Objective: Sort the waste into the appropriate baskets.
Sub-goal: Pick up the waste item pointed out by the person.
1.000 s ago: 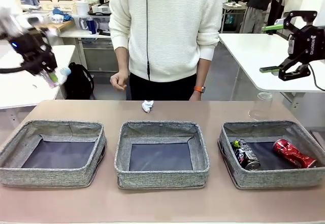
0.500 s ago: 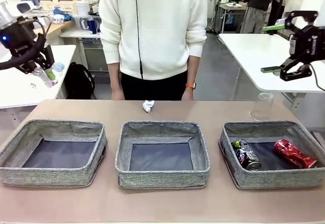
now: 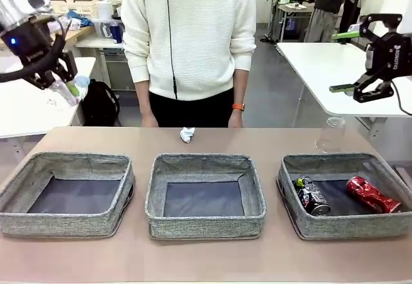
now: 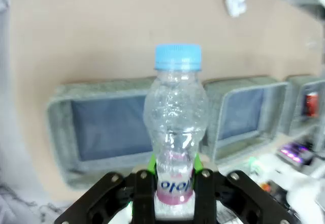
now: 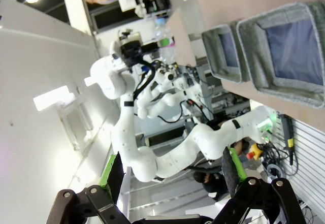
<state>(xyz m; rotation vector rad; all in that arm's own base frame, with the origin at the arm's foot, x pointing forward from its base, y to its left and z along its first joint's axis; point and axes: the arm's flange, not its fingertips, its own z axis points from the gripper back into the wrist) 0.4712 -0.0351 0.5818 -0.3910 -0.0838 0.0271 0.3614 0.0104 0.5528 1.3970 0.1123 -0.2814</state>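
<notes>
Left gripper (image 3: 59, 78): clamped on clear plastic bottle with blue cap and pink label (image 4: 175, 115), raised at far left.
White paper wad (image 3: 187, 134): on the table behind the middle grey woven basket (image 3: 205, 226).
Right grey woven basket (image 3: 347, 228): holds dark can (image 3: 312, 196) and red crushed can (image 3: 372, 194).
Right gripper (image 3: 341, 62): spread wide, holding nothing.

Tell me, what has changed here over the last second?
The left arm's jaws, shut on the clear bottle, carried it a little higher at the far left. The person stepped slightly toward the robot's left and lowered a hand. Unchanged: the right arm's jaws, open and held high; the paper wad; the dark can and the red can in the right basket.
</notes>
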